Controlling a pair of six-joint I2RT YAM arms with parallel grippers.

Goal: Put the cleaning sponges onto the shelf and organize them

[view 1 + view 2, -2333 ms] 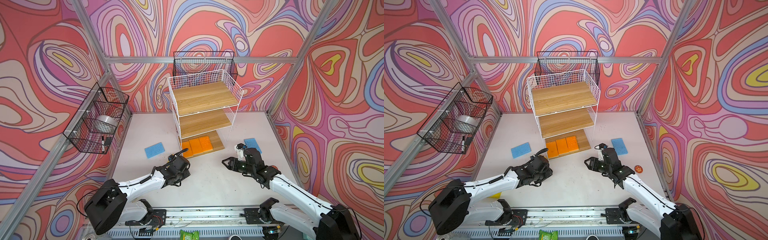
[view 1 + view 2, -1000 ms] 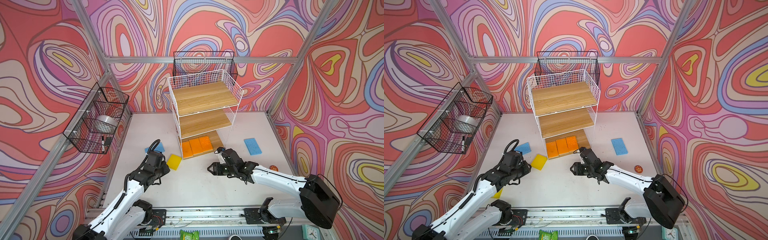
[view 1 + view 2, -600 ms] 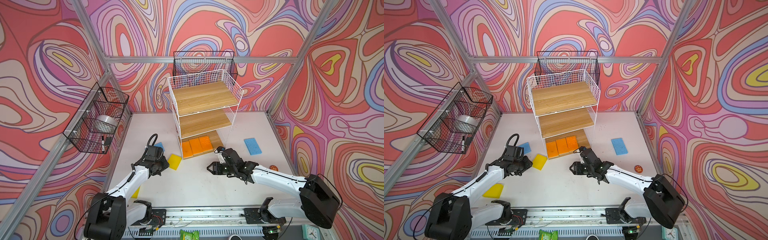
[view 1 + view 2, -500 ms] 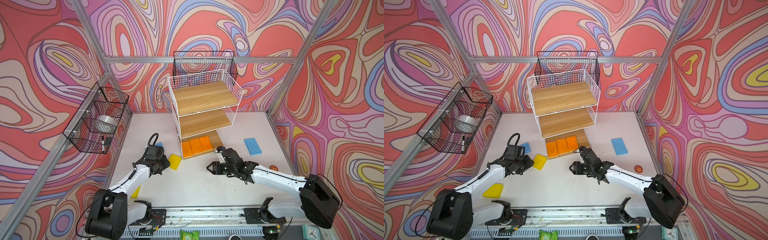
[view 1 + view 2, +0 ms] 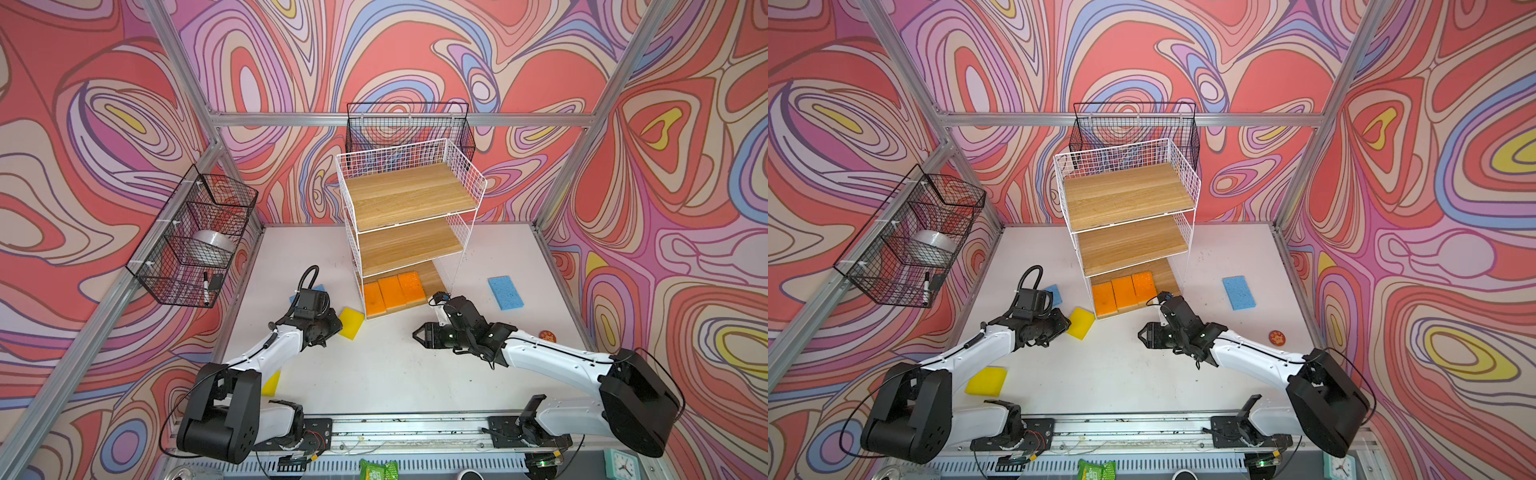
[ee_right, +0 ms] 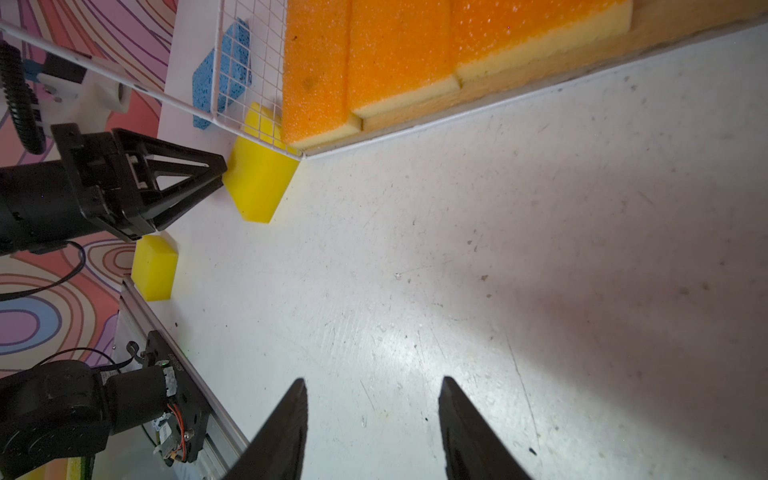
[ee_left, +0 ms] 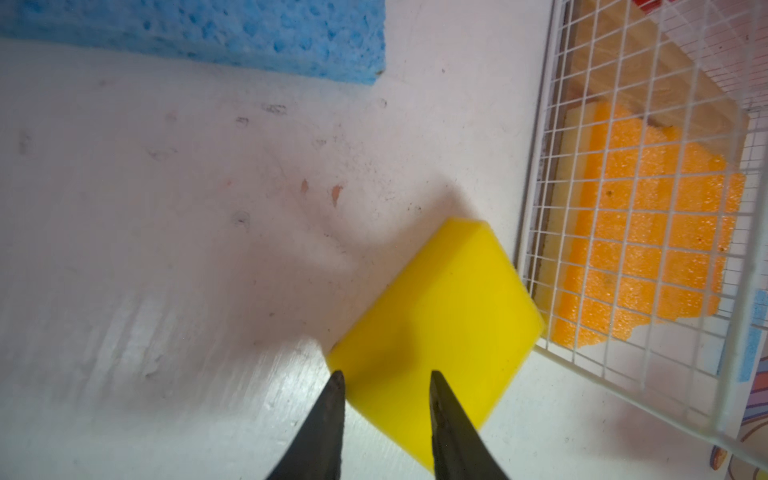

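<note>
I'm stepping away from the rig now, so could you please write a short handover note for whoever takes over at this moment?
Left gripper: open, tips at the near edge of the yellow sponge, which lies on the table against the front corner of the shelf; no grip visible.
Right gripper: open, empty, above bare table.
Done: three orange sponges side by side on the bottom tier.
To do: that yellow sponge, the second yellow sponge by the left arm's base, the left blue sponge and the right blue sponge, all on the table.
Top and middle tiers are bare.
</note>
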